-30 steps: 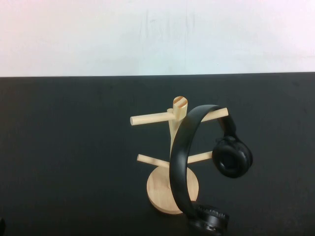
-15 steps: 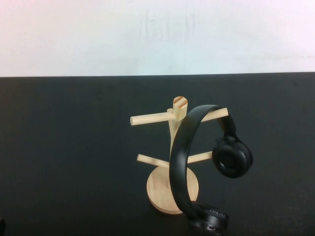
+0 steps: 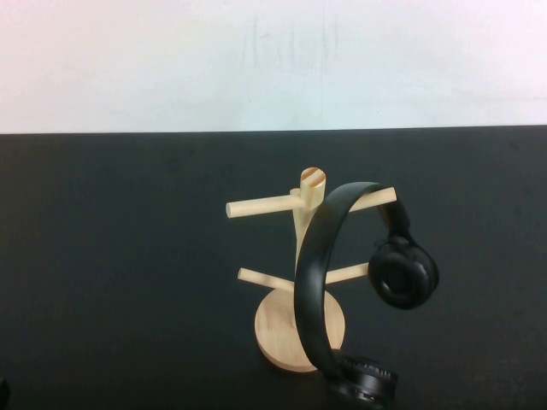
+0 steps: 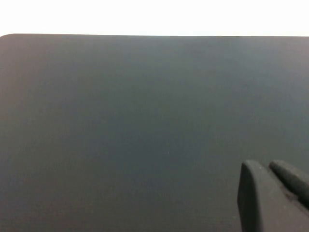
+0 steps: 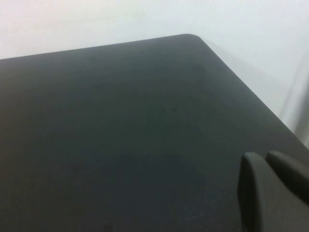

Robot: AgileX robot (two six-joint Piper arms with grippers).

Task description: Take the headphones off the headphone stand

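The black headphones (image 3: pixel 314 265) hang on the wooden headphone stand (image 3: pixel 279 330) in the middle of the high view. The headband loops over the stand's upper right peg (image 3: pixel 381 197). One ear cup (image 3: pixel 402 273) hangs at the right, and the other (image 3: pixel 363 382) is low, near the table in front of the base. My left gripper (image 4: pixel 268 166) is shut and empty over bare table, far from the stand. My right gripper (image 5: pixel 264 157) is shut and empty near a rounded table corner. Neither wrist view shows the headphones or the stand.
The black table (image 3: pixel 128 273) runs back to a white wall (image 3: pixel 256 60). The stand's left pegs (image 3: pixel 256 206) are bare. The right wrist view shows the table's rounded far corner (image 5: pixel 193 37) and its side edge.
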